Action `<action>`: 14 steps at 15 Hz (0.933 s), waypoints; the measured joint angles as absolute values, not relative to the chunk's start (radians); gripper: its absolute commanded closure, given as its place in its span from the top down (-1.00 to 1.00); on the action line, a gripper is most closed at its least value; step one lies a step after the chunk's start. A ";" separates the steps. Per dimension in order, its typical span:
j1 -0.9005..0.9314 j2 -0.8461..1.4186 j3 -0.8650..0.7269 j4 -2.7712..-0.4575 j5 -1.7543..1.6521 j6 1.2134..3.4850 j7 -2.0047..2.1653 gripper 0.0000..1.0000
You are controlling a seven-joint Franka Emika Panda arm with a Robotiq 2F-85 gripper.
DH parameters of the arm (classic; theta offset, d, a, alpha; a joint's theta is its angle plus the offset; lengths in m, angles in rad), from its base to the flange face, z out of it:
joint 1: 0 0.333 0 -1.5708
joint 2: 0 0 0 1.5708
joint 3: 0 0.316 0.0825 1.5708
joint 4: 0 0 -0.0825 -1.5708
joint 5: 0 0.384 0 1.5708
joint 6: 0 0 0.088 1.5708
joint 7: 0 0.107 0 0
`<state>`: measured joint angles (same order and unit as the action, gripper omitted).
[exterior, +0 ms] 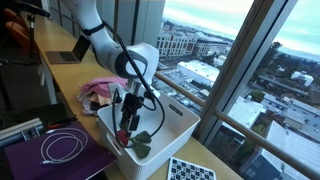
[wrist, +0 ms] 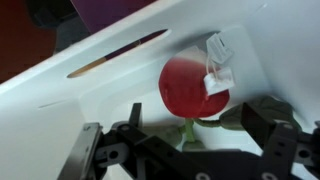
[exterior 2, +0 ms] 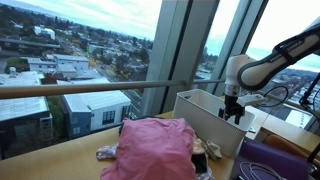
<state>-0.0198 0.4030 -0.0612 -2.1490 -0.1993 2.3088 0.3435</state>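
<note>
A red artificial rose (wrist: 192, 85) with a white tag (wrist: 218, 75) and a green stem lies in a white bin (wrist: 80, 90). In the wrist view my gripper (wrist: 185, 150) is open, its two fingers wide apart on either side of the stem, just above the flower. In an exterior view the gripper (exterior: 126, 112) reaches down into the bin (exterior: 178, 125), with the rose (exterior: 124, 137) and its green leaves (exterior: 143, 141) right below it. In an exterior view the gripper (exterior 2: 233, 112) hangs over the bin (exterior 2: 200, 102); the rose is hidden there.
A pink cloth (exterior: 100, 92) (exterior 2: 155, 145) lies beside the bin. A purple mat (exterior: 40, 162) with a coiled white cable (exterior: 62, 147), a patterned pad (exterior: 190, 171) and a laptop (exterior: 65, 57) sit on the counter along the window glass (exterior: 240, 70).
</note>
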 measured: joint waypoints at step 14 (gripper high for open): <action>-0.025 0.610 -0.091 -2.016 -0.120 2.301 0.291 -0.67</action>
<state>-0.0247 0.6104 -0.0909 -2.0156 -0.1200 2.3008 0.2911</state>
